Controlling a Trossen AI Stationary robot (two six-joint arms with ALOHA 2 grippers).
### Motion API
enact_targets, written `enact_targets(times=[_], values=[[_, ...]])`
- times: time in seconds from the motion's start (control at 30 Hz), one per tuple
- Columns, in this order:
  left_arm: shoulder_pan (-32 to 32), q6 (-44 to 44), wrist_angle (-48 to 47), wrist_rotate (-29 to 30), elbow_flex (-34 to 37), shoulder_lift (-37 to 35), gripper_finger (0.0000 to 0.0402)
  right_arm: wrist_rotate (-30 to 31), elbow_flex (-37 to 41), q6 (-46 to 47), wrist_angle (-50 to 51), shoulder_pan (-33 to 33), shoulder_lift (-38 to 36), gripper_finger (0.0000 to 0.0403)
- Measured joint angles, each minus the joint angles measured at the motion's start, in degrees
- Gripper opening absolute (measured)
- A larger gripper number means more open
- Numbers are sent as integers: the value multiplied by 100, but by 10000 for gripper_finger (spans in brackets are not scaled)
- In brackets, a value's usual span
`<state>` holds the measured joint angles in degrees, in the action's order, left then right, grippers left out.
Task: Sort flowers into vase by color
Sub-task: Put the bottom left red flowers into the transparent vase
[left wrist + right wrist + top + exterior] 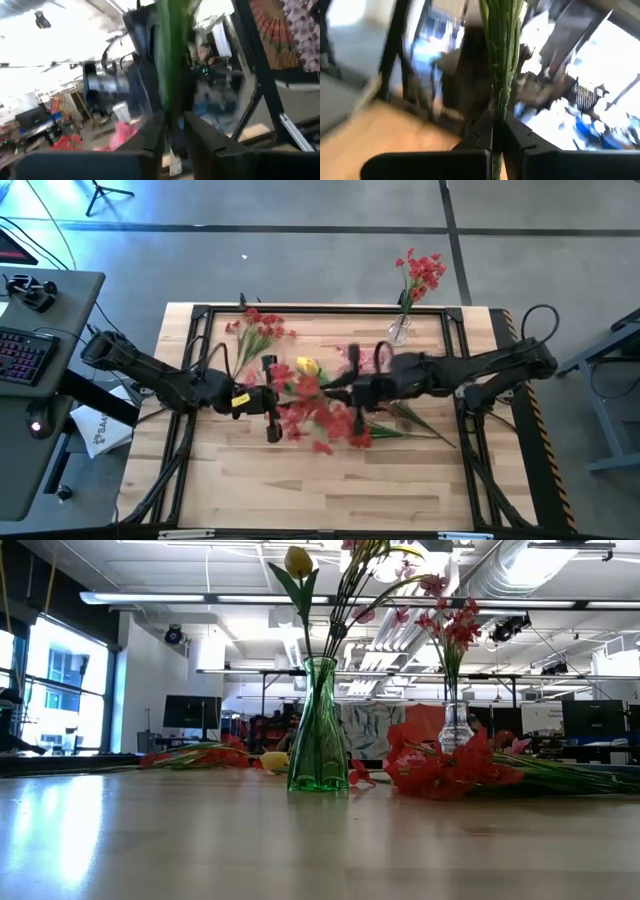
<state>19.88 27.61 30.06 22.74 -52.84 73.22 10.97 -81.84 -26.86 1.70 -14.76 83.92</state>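
Red and pink flowers lie in loose piles on the table, one mid-table (322, 418) and one toward the far left (257, 330). A green glass vase (319, 730) stands upright and holds a yellow bloom (298, 560) and several stems (350, 590). A clear vase (400, 330) near the far edge holds red flowers (422, 272). My left gripper (270, 405) (172, 117) and right gripper (352, 392) (497, 122) meet over the middle pile, the right shut on green stems, the left opening around them. The low view shows neither gripper. My left gripper is opening around a thick green stem (168, 75) between its two fingers (150, 132), and the stem runs on straight past the fingertips. Its blooms are out of that view. My right gripper pinches a bundle of several thin green stems (502, 60) between its fingers (520, 135). The bundle runs on past the fingertips, along the fingers.
A black frame (200, 315) borders the wooden table. A yellow bloom (273, 760) lies on the table left of the green vase. The near half of the table (320, 480) is bare wood. A desk with a keyboard (25, 355) stands off the left side.
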Motion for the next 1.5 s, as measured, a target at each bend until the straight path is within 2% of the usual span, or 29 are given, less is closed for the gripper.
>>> enact_targets(times=[0.1, 0.17, 0.3, 0.4, 0.57, 0.63, 0.7, 0.8, 0.9, 1.0, 1.13, 1.2, 1.37, 1.5], values=[[123, 38, -481, 538, 41, 0, 91, -297, 66, 83, -399, 140, -365, 5], [218, 72, -663, 1131, 40, -91, 98, -613, 103, 40, -780, 350, -582, 4], [449, 96, -927, 2305, 31, -122, 101, -701, 118, 29, -1119, 939, -1084, 4], [665, 64, -1071, 3198, 31, -121, 101, -520, 108, 174, -662, 1526, -1547, 3], [1215, 39, -1468, 5009, 31, -123, 102, -644, 114, 918, 919, 2377, -1975, 2], [1405, -294, -1919, 5501, 31, -127, 102, -812, 397, 1156, 1152, 2515, -2113, 2], [1583, -833, -2500, 5847, 31, -126, 102, -797, 1068, 1304, 935, 2561, -2298, 1], [1769, -1944, -3478, 5970, 31, -125, 102, -375, 2339, 1467, 241, 2717, -2617, 1], [1887, -3179, -4466, 5967, 31, -125, 102, 9, 3512, 1710, -983, 3024, -3063, 1], [1936, -4291, -5324, 5837, 31, -125, 102, 471, 4463, 1872, -1656, 3334, -3441, 1], [1903, -5472, -6132, 5602, 49, -125, 102, 1385, 5535, 1941, -2752, 3717, -3694, 1], [1861, -5857, -6350, 5551, 116, -125, 102, 1614, 6002, 1945, -3289, 3958, -3673, 2], [1700, -6114, -6303, 5532, 413, -125, 102, 1608, 6715, 2123, -4499, 4610, -3426, 4], [1471, -6298, -6339, 5532, 535, -123, 102, 1224, 6942, 2631, -4949, 5116, -3096, 5]])
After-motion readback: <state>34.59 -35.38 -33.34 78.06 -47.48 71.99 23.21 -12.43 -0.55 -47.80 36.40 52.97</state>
